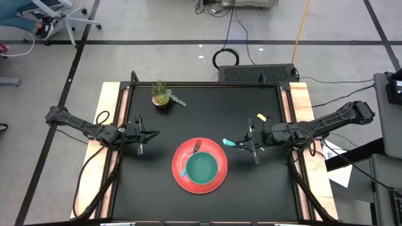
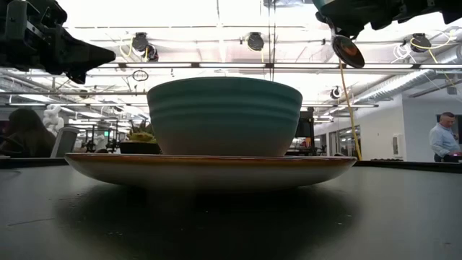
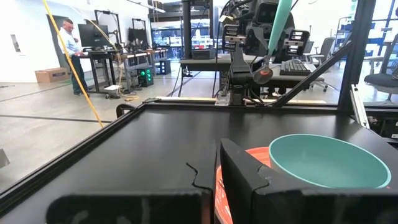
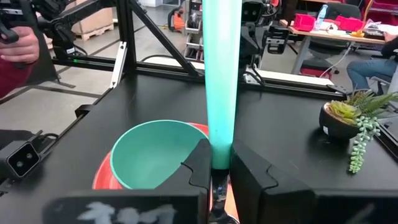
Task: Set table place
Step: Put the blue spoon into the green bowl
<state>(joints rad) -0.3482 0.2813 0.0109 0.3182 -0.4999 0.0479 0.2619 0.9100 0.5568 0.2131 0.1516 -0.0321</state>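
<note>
A red plate (image 1: 179,177) lies on the black table (image 1: 151,188) near its front middle, with a teal bowl (image 1: 201,168) standing on it. A fork (image 1: 188,160) with a teal handle lies on the plate beside the bowl. My right gripper (image 1: 243,143) hangs above the table just right of the plate, shut on a spoon (image 1: 230,142) with a teal handle. My left gripper (image 1: 154,133) hangs left of the plate, shut and empty; its wrist view (image 3: 217,180) shows only a narrow slit between the fingers. My right gripper pinches the spoon between its two fingers at the lower end of the teal handle (image 4: 220,158), near the metal neck. The fingers come from the table's right side. The handle sticks out past the fingertips toward the plate, slanting up. The metal bowl end (image 2: 348,50) hangs below, clear of the table.
A small potted plant (image 1: 162,95) stands at the far left of the table. A small yellow piece (image 1: 261,117) is on my right gripper. Pale wooden strips (image 1: 108,107) run along both short sides. People stand in the room beyond.
</note>
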